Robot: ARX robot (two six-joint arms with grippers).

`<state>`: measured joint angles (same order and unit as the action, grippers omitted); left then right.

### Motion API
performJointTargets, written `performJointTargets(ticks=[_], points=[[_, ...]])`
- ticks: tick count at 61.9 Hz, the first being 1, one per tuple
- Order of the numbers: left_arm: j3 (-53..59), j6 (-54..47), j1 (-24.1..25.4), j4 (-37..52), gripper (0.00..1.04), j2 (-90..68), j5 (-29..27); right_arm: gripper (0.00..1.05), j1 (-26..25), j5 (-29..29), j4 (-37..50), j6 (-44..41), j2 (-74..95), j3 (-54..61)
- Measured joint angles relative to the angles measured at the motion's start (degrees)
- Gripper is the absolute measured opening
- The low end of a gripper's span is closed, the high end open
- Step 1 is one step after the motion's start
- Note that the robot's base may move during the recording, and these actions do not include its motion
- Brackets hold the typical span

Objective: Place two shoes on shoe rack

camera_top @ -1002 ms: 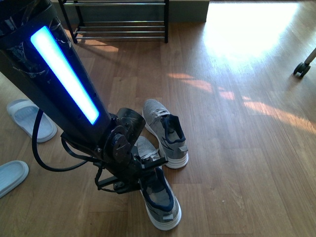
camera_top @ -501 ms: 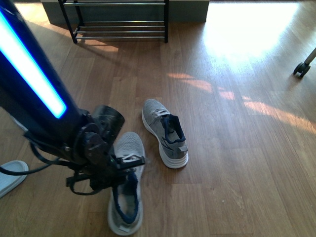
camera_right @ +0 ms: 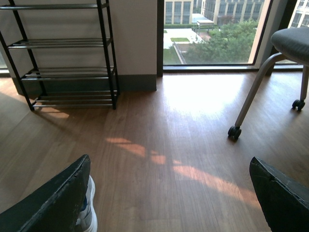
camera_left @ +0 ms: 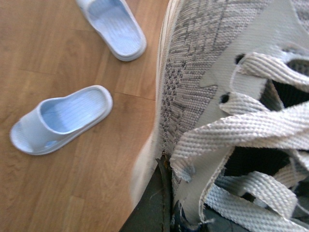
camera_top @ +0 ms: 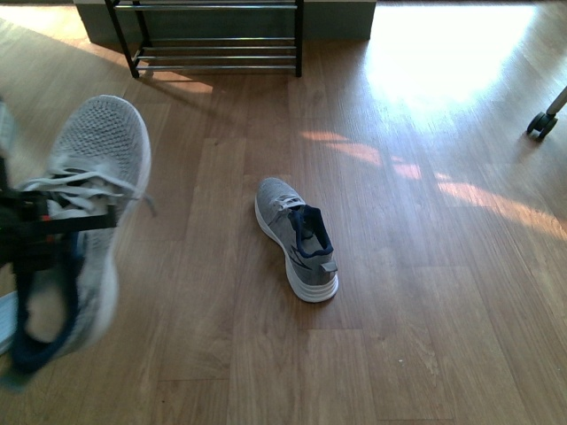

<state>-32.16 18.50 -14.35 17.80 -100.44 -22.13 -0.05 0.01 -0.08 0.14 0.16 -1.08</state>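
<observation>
Grey knit sneakers [camera_top: 297, 239] with navy collars, pale blue slides [camera_left: 63, 118], black rack [camera_right: 63, 43], brown wood-grain floor [camera_top: 425, 292]

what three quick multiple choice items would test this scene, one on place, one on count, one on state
1. The unheld sneaker lies:
A on the rack
B on the bare floor
C under a chair

2. Pale blue slides in view:
A one
B four
C two

3. The other sneaker is:
A lifted in the left jaws
B on the rack
C flat on the ground

Answers: 1 B, wood planks surround it. 2 C, the left wrist view shows both. 3 A, its laces fill the left wrist view, above the planks.
</observation>
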Motion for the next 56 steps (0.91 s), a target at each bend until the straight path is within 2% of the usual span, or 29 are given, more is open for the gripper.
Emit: performJointTargets(ticks=[5,18,23,56], points=[[5.07,-2.71,0.63,-2.38,0.02,10.32,-2.56,0.96,0.0,0.0,0.0,0.0,0.0,0.0],[12.28,-8.92,1.14,-17.77,0.02,42.73,-10.1,0.96,0.0,0.0,0.0,0.0,0.0,0.0],[13.05,-10.29,0.98,-18.99,0.02,49.48,-11.41,0.96,0.0,0.0,0.0,0.0,0.0,0.0],[13.42,-11.74,0.87,-19.04,0.02,50.47,-11.32,0.96,0.0,0.0,0.0,0.0,0.0,0.0]])
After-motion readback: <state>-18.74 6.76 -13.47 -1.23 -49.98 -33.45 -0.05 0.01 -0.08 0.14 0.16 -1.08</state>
